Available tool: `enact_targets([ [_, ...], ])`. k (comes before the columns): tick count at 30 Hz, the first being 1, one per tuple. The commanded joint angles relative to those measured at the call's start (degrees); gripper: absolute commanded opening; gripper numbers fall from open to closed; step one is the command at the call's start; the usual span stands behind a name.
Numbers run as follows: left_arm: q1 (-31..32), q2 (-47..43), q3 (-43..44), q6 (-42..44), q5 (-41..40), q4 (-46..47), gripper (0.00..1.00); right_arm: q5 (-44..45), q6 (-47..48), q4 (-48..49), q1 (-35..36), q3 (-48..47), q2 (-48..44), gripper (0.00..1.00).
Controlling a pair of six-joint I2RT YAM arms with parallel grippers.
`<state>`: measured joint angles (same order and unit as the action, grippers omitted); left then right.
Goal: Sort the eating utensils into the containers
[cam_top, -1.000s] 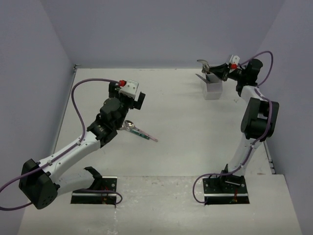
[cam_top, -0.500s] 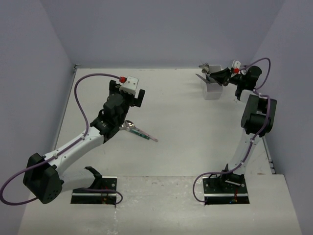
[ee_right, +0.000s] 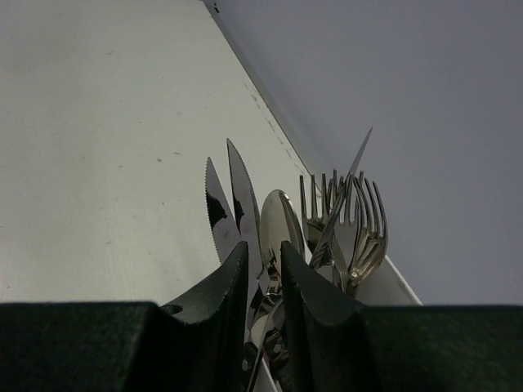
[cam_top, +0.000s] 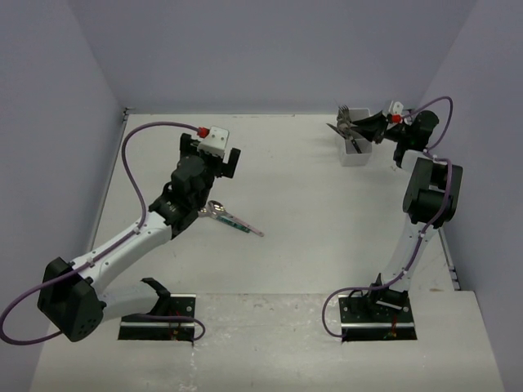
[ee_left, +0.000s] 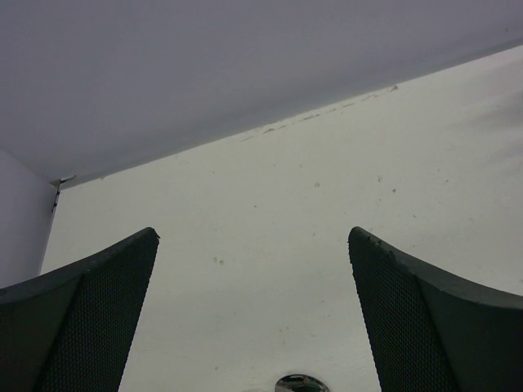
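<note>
Loose utensil (cam_top: 237,222) lies diag., head far-left, handle near-right. Cutlery (ee_right: 343,220) in holder (cam_top: 356,153) stands heads up. R claw (ee_right: 263,249) barely parted round spoon (ee_right: 274,216), grip unclear; L claw (ee_left: 252,237) wide, empty.

Left pincer (ee_left: 252,237) wide; right pincer (ee_right: 263,249) ajar

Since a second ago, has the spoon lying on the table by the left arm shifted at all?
No. The spoon lies in the same spot, bowl and handle tip unchanged against the left arm's base plate.

Glossy metal utensils (ee_right: 360,235), matt white table (cam_top: 310,204)
</note>
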<state>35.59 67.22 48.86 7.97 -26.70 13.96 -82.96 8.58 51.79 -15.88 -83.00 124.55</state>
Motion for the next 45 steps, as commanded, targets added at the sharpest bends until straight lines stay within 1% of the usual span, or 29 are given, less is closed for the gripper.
enact_targets([
  [1,-0.61,-2.27,1.76,-1.37,-1.43,0.28,1.0,-1.77,-0.14,3.05,-0.38,0.03,-0.45,0.23],
  [4,-0.61,-2.88,1.5,-1.81,-1.08,-0.33,1.0,-0.81,-3.73,3.92,-0.29,-0.58,-0.63,0.29],
  [6,-0.61,-2.89,1.85,-2.43,-1.07,-2.17,1.0,-0.02,-10.9,10.38,-0.29,0.46,-1.41,0.45],
  [7,-0.53,-2.89,2.2,-3.3,-1.42,-3.74,1.0,1.12,-14.08,14.96,-0.38,1.52,-2.72,0.61],
  [8,-0.61,-2.8,2.46,-4.0,-2.73,-4.72,1.0,1.57,-17.25,19.71,-0.38,2.31,-3.34,0.87],
  [9,-0.61,-2.88,3.08,-5.66,-2.92,-5.68,1.0,2.35,-24.41,29.06,-0.21,3.71,-4.05,0.99],
  [11,-0.61,-2.97,3.34,-7.26,-2.57,-7.88,1.0,3.76,-32.52,34.15,-0.2,4.08,-6.76,0.99],
  [13,-0.61,-2.97,3.96,-10.94,-2.48,-10.69,1.0,5.08,-34.5,33.38,0.23,4.95,-9.4,0.99],
  [15,-0.61,-2.89,4.31,-14.46,-3.62,-12.71,1.0,5.44,-32.67,30.66,1.64,8.28,-14.41,0.99],
  [18,-0.61,-2.18,5.71,-20.59,-3.89,-19.39,1.0,6.75,-22.85,20.06,5.06,14.07,-23.28,0.99],
  [19,-0.61,-1.49,6.24,-22.54,-4.15,-23.41,1.0,8.32,-18.81,13.67,6.2,14.97,-26.09,0.99],
  [20,-0.61,-1.04,7.38,-26.47,-5.37,-25.88,1.0,13.99,-5.64,-6.59,9.0,14.71,-32.29,0.99],
  [21,-0.61,-0.26,7.91,-28.86,-6.16,-28.26,1.0,19.79,3.46,-19.67,11.2,13.23,-35.31,0.99],
  [22,-0.53,0.19,8.18,-31.58,-7.04,-32.63,1.0,28.21,13.21,-32.85,14.53,10.69,-37.43,0.99],
  [23,-0.61,0.63,8.09,-36.22,-7.66,-34.5,1.0,48.3,25.49,-48.03,22.65,6.75,-38.67,0.99],
  [25,-0.61,2.12,7.83,-39.07,-6.88,-38.99,1.0,59.54,22.49,-47.59,28.24,7.67,-40.26,0.99],
  [27,-0.53,3.43,7.65,-44.6,-9.06,-45.03,1.0,64.21,8.63,-40.66,28.36,10.39,-43.32,0.99],
  [28,-0.53,3.62,7.48,-46.27,-10.73,-46.55,1.0,65.89,-2.49,-38.63,28.88,11.71,-44.56,0.99],
  [29,-0.61,3.53,6.69,-48.03,-10.83,-47.52,1.0,70.95,-5.99,-38.08,29.67,11.98,-46.92,0.99],
  [30,-0.61,3.27,6.16,-48.57,-10.66,-48.23,1.0,77.62,-7.33,-37.73,31.16,12.16,-48.16,0.99],
  [31,-0.61,3.01,5.29,-49.27,-10.57,-48.49,1.0,84.73,-2.3,-35.73,35.87,12.25,-49.04,0.99],
  [32,-0.61,2.05,4.76,-49.88,-10.65,-48.67,1.0,98.38,2.62,-33.27,38.09,12.25,-49.49,0.99],
  [33,-0.53,1.51,4.23,-50.5,-10.83,-48.67,1.0,102.17,11.98,-30.98,40.99,11.29,-49.15,0.99],
  [35,-0.61,-0.59,2.56,-51.12,-10.39,-47.8,1.0,99.77,11.39,-35.24,41.28,8.84,-48.62,0.99],
  [37,-0.61,-2.09,0.98,-51.38,-9.95,-47.62,1.0,93.89,-1.15,-45.86,39.27,4.81,-48.62,0.99],
  [38,-0.61,-3.75,0.54,-51.56,-10.13,-47.53,1.0,89.07,-4.24,-49.47,38.21,3.47,-48.35,0.99],
  [39,-0.53,-4.55,-0.16,-51.56,-10.3,-47.44,1.0,76.93,-4.62,-51.24,37.33,2.59,-48.0,0.99],
  [41,-0.61,-6.74,-1.83,-51.82,-10.3,-47.53,1.0,68.41,-1.92,-53.98,36.53,0.39,-46.16,0.99],
  [45,-0.53,-8.6,-3.68,-57.07,-11.01,-49.55,1.0,67.39,-4.88,-56.0,36.71,-1.64,-43.52,0.99],
])
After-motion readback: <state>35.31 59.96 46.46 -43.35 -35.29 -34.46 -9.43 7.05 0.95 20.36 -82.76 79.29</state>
